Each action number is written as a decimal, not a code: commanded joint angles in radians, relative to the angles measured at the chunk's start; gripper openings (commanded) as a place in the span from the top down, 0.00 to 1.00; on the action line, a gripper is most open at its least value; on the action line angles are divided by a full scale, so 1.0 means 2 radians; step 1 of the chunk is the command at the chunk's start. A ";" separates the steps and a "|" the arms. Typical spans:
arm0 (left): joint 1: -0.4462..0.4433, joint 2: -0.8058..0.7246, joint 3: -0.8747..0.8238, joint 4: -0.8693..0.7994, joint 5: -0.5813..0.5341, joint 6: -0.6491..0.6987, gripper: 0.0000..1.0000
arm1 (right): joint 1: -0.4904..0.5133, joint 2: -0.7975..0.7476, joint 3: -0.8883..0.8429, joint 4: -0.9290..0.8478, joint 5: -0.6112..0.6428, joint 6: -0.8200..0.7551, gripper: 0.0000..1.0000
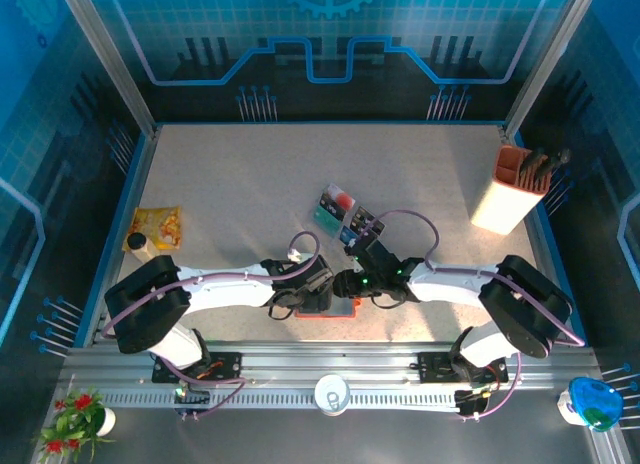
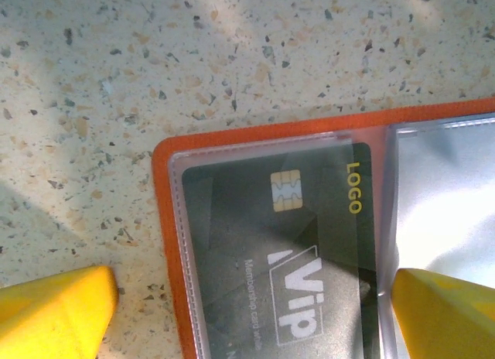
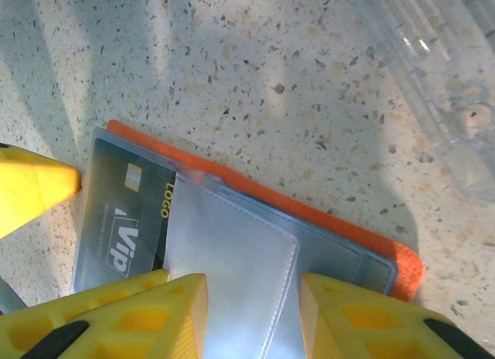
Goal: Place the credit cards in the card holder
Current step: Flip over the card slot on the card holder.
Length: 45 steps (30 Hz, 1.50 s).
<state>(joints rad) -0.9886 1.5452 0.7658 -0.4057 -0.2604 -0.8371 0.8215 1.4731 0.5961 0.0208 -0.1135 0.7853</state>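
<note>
In the view from above, the card holder (image 1: 346,308) lies open on the table close to the arm bases. The left gripper (image 1: 318,284) and the right gripper (image 1: 352,282) meet over it, so only a strip of orange is seen. Beyond the holder, away from the bases, the other credit cards (image 1: 340,212) lie together, too small to count.

In the left wrist view, the left gripper is wide open and holds nothing. One yellow finger (image 2: 54,309) hangs over bare table just beside the holder's outer edge, and the other is over the seam between the pockets. A black card (image 2: 286,235) sits inside the clear pocket; its lower part is cut off by the frame.

In the right wrist view, the right gripper's fingers (image 3: 178,312) stand partly apart above the loose grey-blue leaf (image 3: 232,258), and nothing is pinched between them. They hide the near part of the holder. A clear tray (image 3: 433,88) lies beyond the holder, apart from it.

I judge the cards to be light, thin, stiff and smooth — hard to lift when flat, best taken by the two long edges. The holder looks soft and light, so it may slide and its leaves may flop. One gripper should pin its cover while the other feeds a card.
</note>
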 commanded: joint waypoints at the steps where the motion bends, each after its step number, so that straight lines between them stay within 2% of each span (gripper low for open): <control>1: -0.004 0.011 -0.016 0.004 0.012 -0.005 0.07 | -0.005 0.012 0.001 0.015 -0.024 0.007 0.63; 11: -0.005 -0.009 -0.020 0.005 0.009 -0.009 0.03 | -0.008 0.007 0.003 0.034 -0.055 0.017 0.66; 20: -0.005 -0.086 -0.028 -0.017 -0.017 -0.019 0.01 | -0.007 -0.011 0.016 0.026 -0.074 0.025 0.68; 24: -0.002 -0.140 -0.041 -0.034 -0.040 -0.031 0.01 | 0.002 -0.020 0.031 0.010 -0.070 0.025 0.63; 28: 0.005 -0.190 -0.059 -0.047 -0.057 -0.045 0.01 | 0.016 -0.017 0.049 -0.002 -0.063 0.026 0.53; 34: 0.026 -0.266 -0.096 -0.066 -0.068 -0.059 0.01 | 0.034 0.016 0.074 0.002 -0.055 0.034 0.47; 45: 0.051 -0.372 -0.136 -0.106 -0.077 -0.074 0.01 | 0.058 0.113 0.112 0.045 -0.052 0.059 0.47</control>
<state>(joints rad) -0.8970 0.8257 0.5133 -0.5686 -0.3897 -0.9676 0.9237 1.6684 0.7914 0.0807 -0.2180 0.8806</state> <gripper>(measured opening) 0.992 0.530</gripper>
